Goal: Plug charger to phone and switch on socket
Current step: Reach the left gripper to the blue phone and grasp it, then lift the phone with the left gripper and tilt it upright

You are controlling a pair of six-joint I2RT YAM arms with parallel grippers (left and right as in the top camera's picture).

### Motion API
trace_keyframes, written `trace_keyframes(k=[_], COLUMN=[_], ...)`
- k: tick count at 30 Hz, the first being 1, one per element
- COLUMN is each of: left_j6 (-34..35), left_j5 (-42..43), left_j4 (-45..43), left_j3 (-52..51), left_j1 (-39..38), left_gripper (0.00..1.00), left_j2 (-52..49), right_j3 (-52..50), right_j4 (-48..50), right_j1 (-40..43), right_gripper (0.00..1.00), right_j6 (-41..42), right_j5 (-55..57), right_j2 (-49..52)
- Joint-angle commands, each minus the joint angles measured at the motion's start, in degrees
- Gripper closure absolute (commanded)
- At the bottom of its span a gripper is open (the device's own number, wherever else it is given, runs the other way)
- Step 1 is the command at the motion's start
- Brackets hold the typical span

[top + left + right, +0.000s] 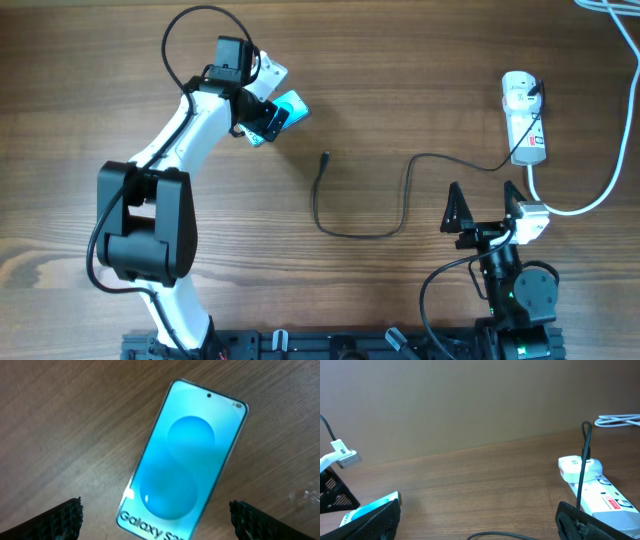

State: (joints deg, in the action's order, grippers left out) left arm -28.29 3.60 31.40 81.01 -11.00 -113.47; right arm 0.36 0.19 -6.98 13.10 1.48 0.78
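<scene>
The phone (291,105) lies flat on the wooden table, its turquoise screen up. My left gripper (262,120) hovers over it, open; in the left wrist view the phone (185,460) sits between and below the two wide-apart fingers, untouched. The charger, a thin black cable (405,190), runs from the socket (524,120) in loops to its plug tip (326,158) at mid-table. My right gripper (484,200) is open near the front right, holding nothing. In its view the socket (597,495) is at the right, with the charger (583,460) rising from it.
A thick white cord (590,205) curves from the socket's near end off toward the table's right edge and back corner. The left arm (150,210) stretches across the left side of the table.
</scene>
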Motion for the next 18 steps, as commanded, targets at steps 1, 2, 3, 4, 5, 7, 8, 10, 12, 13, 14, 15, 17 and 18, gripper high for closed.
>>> trace_keyframes(k=[1, 2, 3, 4, 5, 7, 8, 10, 12, 13, 14, 15, 17, 18], left_j6=[-5.81, -6.05, -6.21, -7.15, -7.96, -9.27, -9.75, -10.54, -10.54, -10.80, -11.47, -11.98, -12.00, -12.00], left_j5=[-0.72, -0.94, -1.38, -1.62, -1.84, -2.45, -2.64, -2.64, -2.62, -2.58, -2.19, -1.90, -1.77, -1.77], left_j4=[-0.98, -1.01, -1.03, -0.94, -0.72, -0.52, -0.55, -0.55, -0.13, 0.28, 0.66, 1.05, 1.16, 1.20], left_j3=[0.87, 0.87, 0.87, 0.87, 0.87, 0.87, 0.87, 0.90, 1.22, 1.46, 1.64, 1.81, 2.47, 2.89], left_j1=[-0.39, -0.39, -0.39, -0.39, -0.39, -0.39, -0.42, -0.42, -0.46, -0.46, -0.50, -0.52, -0.90, -1.11], left_gripper=[0.00, 0.00, 0.00, 0.00, 0.00, 0.00, 0.00, 0.00, 0.00, 0.00, 0.00, 0.00, 0.00, 0.00], left_j2=[-2.05, -2.43, -2.71, -3.19, -3.52, -4.04, -4.09, -4.09, -4.09, -4.11, -4.26, -4.33, -5.14, -5.57], right_j3=[-0.07, -0.07, -0.07, -0.07, -0.07, -0.07, -0.07, -0.07, -0.07, -0.07, -0.07, -0.07, -0.07, -0.07], right_j4=[0.20, 0.20, 0.20, 0.20, 0.20, 0.20, 0.20, 0.20, 0.20, 0.20, 0.20, 0.20, 0.20, 0.20], right_j1=[-0.24, -0.24, -0.24, -0.24, -0.24, -0.24, -0.24, -0.24, -0.24, -0.24, -0.24, -0.24, -0.24, -0.24], right_gripper=[0.00, 0.00, 0.00, 0.00, 0.00, 0.00, 0.00, 0.00, 0.00, 0.00, 0.00, 0.00, 0.00, 0.00], right_j6=[-1.07, -1.07, -1.07, -1.07, -1.07, -1.05, -1.05, -1.07, -1.03, -1.07, -1.05, -1.05, -1.07, -1.07], right_j5=[-0.87, -0.87, -0.87, -0.87, -0.87, -0.87, -0.87, -0.87, -0.87, -0.87, -0.87, -0.87, -0.87, -0.87], right_j2=[-0.57, -0.57, -0.57, -0.57, -0.57, -0.57, -0.57, -0.57, -0.57, -0.57, -0.57, -0.57, -0.57, -0.57])
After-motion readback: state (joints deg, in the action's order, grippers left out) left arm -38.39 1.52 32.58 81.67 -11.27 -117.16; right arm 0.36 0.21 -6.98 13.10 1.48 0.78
